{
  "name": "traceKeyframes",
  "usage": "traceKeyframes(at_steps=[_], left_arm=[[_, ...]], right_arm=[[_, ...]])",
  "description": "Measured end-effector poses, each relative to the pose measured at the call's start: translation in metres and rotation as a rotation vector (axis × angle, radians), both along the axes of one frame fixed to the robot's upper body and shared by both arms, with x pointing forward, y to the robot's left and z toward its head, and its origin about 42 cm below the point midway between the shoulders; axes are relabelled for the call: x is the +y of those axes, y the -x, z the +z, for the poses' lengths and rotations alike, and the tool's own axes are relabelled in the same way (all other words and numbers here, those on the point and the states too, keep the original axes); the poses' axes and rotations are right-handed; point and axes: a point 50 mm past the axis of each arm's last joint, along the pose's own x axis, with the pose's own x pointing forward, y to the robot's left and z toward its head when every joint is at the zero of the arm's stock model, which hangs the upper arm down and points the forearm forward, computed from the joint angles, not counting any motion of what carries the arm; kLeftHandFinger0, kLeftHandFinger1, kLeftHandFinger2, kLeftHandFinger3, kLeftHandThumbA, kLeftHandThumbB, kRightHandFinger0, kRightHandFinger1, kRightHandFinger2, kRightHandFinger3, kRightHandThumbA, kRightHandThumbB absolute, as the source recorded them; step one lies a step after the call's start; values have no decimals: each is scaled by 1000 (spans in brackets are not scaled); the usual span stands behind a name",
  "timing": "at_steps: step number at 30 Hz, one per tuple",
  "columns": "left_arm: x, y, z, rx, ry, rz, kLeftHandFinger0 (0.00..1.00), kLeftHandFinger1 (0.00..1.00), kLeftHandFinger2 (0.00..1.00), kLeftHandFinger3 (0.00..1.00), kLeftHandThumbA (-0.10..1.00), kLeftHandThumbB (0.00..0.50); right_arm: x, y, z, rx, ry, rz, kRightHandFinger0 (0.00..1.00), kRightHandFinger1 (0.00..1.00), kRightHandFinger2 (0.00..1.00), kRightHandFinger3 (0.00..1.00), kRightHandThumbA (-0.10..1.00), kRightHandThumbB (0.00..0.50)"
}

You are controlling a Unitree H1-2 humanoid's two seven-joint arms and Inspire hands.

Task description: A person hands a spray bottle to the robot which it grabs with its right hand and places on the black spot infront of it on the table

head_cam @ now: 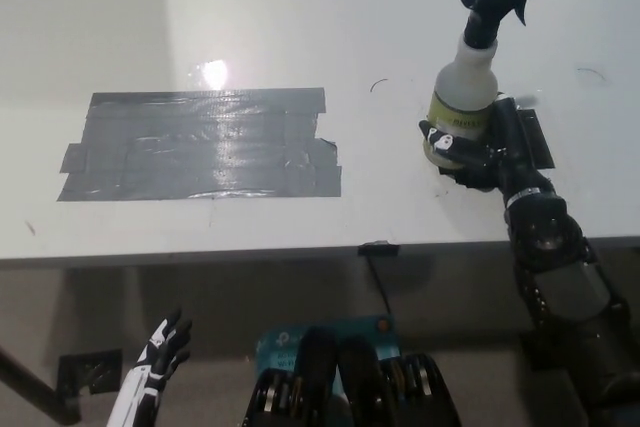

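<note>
Below the table (300, 227) edge, far left of the spray bottle (463, 97), the white left robot hand (160, 349) rests, fingers spread and empty. A grey tape patch (200, 144) lies left of the bottle (glare on it). The black right robot hand (470, 152) is clamped around the upright bottle's base, over the black spot (537, 137).

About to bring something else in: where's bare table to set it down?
Bare white table lies between the grey tape patch and the spray bottle, and along the far side beyond the tape. The right is crowded: the right hand grips the bottle over the black spot. The left hand hangs below the table edge.
</note>
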Motion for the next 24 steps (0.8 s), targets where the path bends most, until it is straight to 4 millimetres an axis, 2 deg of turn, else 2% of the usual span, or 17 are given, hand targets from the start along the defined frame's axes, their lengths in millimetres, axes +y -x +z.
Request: traceKeyframes(at_steps=[1, 3, 5, 9, 11, 15, 17, 19, 21, 24], left_arm=[[0, 0, 0, 0, -2, 0, 1000, 1000, 1000, 1000, 1000, 46], [0, 0, 0, 0, -4, 0, 1000, 1000, 1000, 1000, 1000, 42], [0, 0, 0, 0, -5, 0, 1000, 1000, 1000, 1000, 1000, 34], [0, 0, 0, 2, -7, 0, 1000, 1000, 1000, 1000, 1000, 19], [0, 0, 0, 2, -8, 0, 1000, 1000, 1000, 1000, 1000, 33], [0, 0, 0, 1, -9, 0, 1000, 1000, 1000, 1000, 1000, 58], [1, -1, 1, -1, -10, 2, 1000, 1000, 1000, 1000, 1000, 60], [1, -1, 1, -1, -9, 4, 1000, 1000, 1000, 1000, 1000, 44], [2, -1, 1, -1, -10, 5, 1000, 1000, 1000, 1000, 1000, 52], [2, -1, 1, -3, -11, 5, 1000, 1000, 1000, 1000, 1000, 59]], right_arm=[[-1, 0, -1, -3, 4, 2, 1000, 1000, 1000, 1000, 685, 495], [-4, 0, -1, 4, 14, 22, 1000, 1000, 1000, 1000, 674, 478], [-6, 0, -1, 12, 18, 41, 1000, 1000, 1000, 1000, 695, 498], [-16, 0, -3, 74, 13, 99, 1000, 1000, 1000, 1000, 714, 500], [-19, -1, -1, 96, 1, 122, 1000, 1000, 1000, 1000, 784, 500], [-26, -2, 1, 141, -50, 154, 1000, 1000, 1000, 1000, 854, 500], [-31, -3, 3, 160, -105, 163, 1000, 1000, 1000, 1000, 854, 500], [-34, -3, 4, 170, -143, 168, 1000, 1000, 1000, 1000, 927, 500], [-38, -3, 12, 169, -199, 180, 1000, 1000, 1000, 1000, 974, 500], [-43, 5, 18, 149, -237, 187, 1000, 1000, 1000, 1000, 1000, 500]])
